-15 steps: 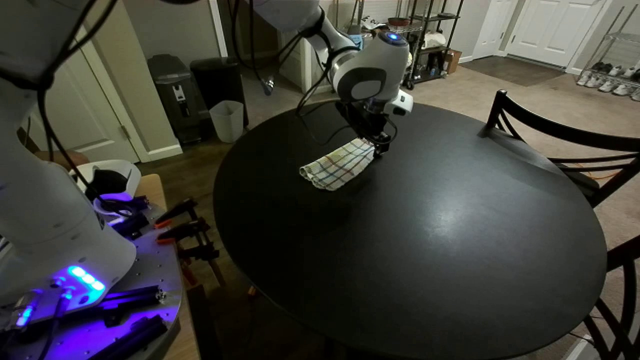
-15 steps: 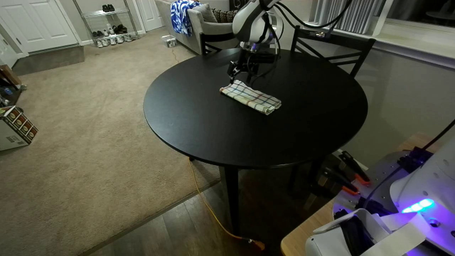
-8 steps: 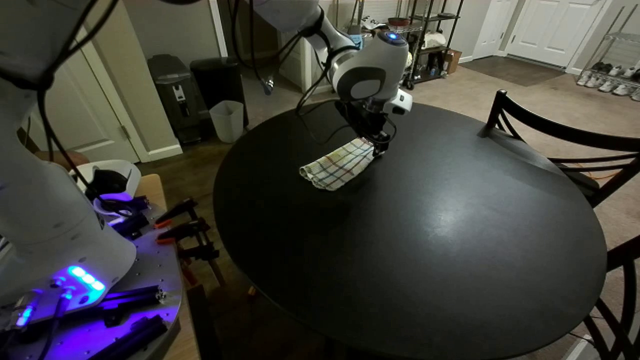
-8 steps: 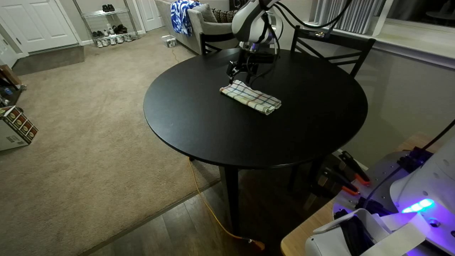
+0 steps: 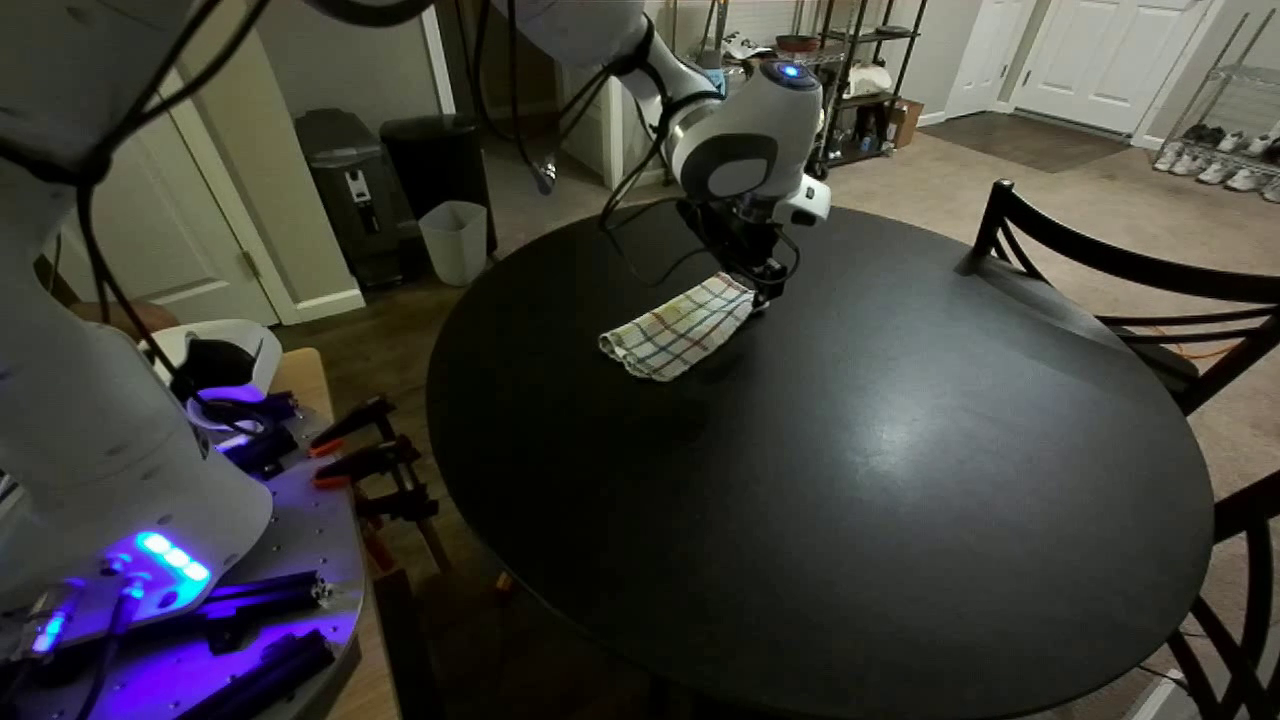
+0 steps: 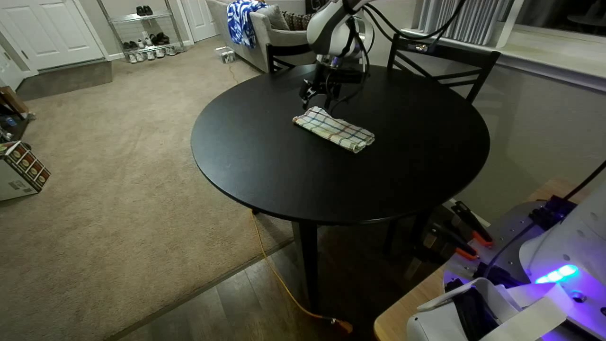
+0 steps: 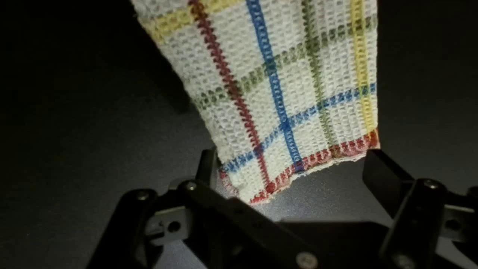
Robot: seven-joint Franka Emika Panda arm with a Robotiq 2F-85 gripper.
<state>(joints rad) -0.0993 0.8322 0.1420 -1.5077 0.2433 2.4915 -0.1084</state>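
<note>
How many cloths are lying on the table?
1: the checked cloth, lying on the black table, one end by the open gripper. Another underneath it would be hidden.

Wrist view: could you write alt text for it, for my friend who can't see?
A white cloth crossed by red, blue, green and yellow stripes lies on a dark tabletop, its red-edged end framed between the spread black fingers of the robot's open gripper. Whether the fingers touch it is hard to tell.
</note>
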